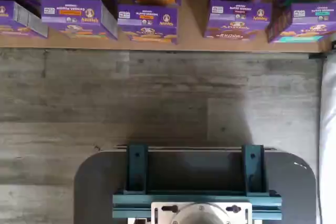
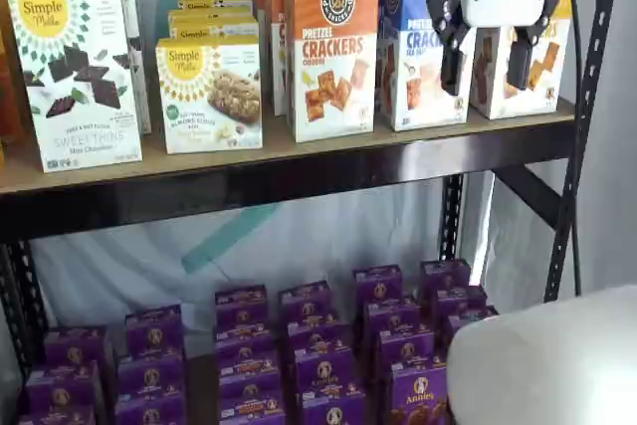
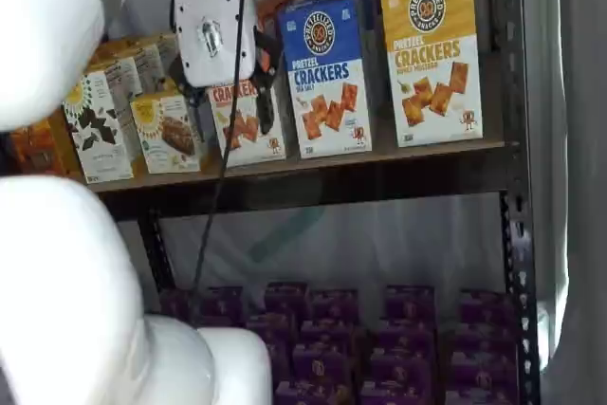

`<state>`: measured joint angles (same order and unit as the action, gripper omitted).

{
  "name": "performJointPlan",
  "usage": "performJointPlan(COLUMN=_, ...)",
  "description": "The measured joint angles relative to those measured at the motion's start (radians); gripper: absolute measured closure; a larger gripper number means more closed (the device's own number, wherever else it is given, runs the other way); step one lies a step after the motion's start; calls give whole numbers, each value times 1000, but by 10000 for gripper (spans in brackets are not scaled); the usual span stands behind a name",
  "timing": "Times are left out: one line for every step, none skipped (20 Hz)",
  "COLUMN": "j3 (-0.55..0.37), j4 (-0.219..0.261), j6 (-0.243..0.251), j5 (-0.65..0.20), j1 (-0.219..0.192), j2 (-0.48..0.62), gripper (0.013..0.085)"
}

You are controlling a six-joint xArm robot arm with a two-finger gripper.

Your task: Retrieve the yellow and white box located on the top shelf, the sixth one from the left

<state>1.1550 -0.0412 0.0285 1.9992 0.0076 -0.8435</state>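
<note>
The yellow and white box [image 3: 432,54], a tall Pretzel Crackers carton, stands at the right end of the top shelf [image 3: 313,166]. In a shelf view it shows partly behind my gripper [image 2: 552,77], on the tan board [image 2: 299,158]. My gripper [image 2: 485,65] hangs in front of this box at the height of its upper half. Its white body is above and its two black fingers [image 2: 450,59] have a plain gap between them and hold nothing. In a shelf view the gripper [image 3: 223,92] appears before the orange-topped carton. The wrist view shows both fingers.
An orange-topped carton [image 2: 333,47] and a blue-topped carton [image 2: 418,52] stand left of the target, with Simple Mills boxes [image 2: 75,77] further left. A black upright [image 2: 589,116] stands right of the box. Purple boxes [image 1: 147,22] fill the lower level. The dark mount [image 1: 194,182] shows in the wrist view.
</note>
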Motion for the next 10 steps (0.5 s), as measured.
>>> performJointPlan(j3=0, j4=-36, j6=-16, j5=5, j1=-32, j2=1, gripper=130)
performJointPlan(j3=0, j4=-103, j6=-45, j5=13, j1=-96, j2=3, gripper=130)
performJointPlan(j3=-2, j4=-143, j6=-62, j5=15, j1=-129, j2=2, gripper=130)
performJointPlan(j3=-3, j4=-157, j6=-68, j5=14, j1=-139, j2=2, gripper=130)
performJointPlan(j3=-3, j4=-160, j6=-70, j5=14, j1=-140, j2=2, gripper=130)
performJointPlan(j3=-2, j4=-160, j6=-70, j5=14, j1=-139, j2=3, gripper=130)
performJointPlan(j3=-1, j4=-157, j6=-69, j5=14, j1=-136, j2=5, gripper=130)
performJointPlan(j3=-1, j4=-151, j6=-67, j5=14, j1=-131, j2=6, gripper=130)
performJointPlan(j3=0, j4=-143, j6=-65, j5=12, j1=-125, j2=8, gripper=130)
performJointPlan(j3=0, j4=-134, j6=-64, j5=9, j1=-119, j2=9, gripper=130)
